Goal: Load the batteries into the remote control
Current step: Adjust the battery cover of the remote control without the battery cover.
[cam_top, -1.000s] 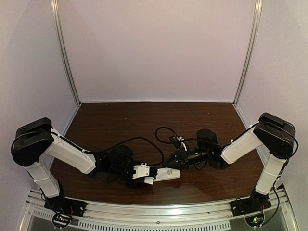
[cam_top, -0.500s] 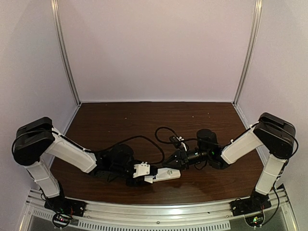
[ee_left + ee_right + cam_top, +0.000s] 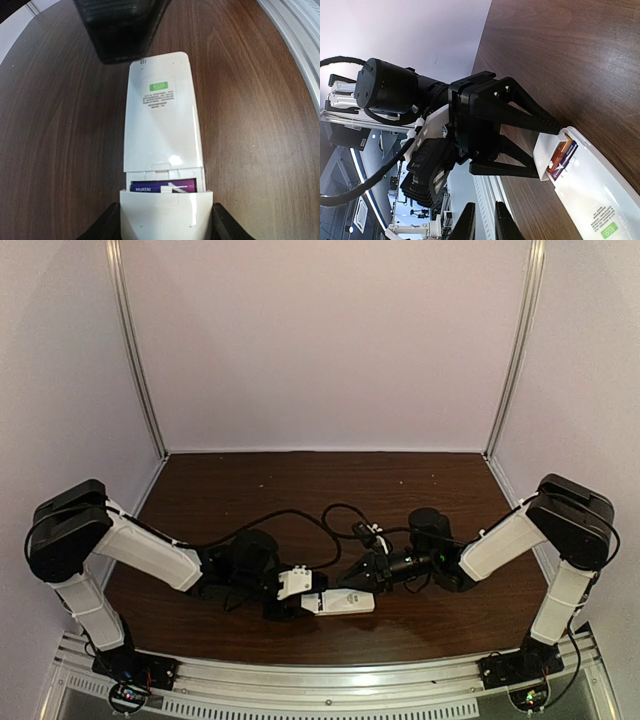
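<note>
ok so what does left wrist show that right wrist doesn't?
Left wrist only: the whole back of the remote control and the HUATAI print on the purple battery. Right wrist only: the orange battery beside the purple one, and the left pincer seen from outside, clamped on the white cover. Both: remote lying back-up, its green label, the purple battery uncovered.

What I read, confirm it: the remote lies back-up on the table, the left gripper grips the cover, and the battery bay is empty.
Not empty: the left wrist view shows a purple battery in the gap past the cover, and the right wrist view an orange battery beside it. The remote control lies back-up on the table, with the left gripper on the cover.
</note>
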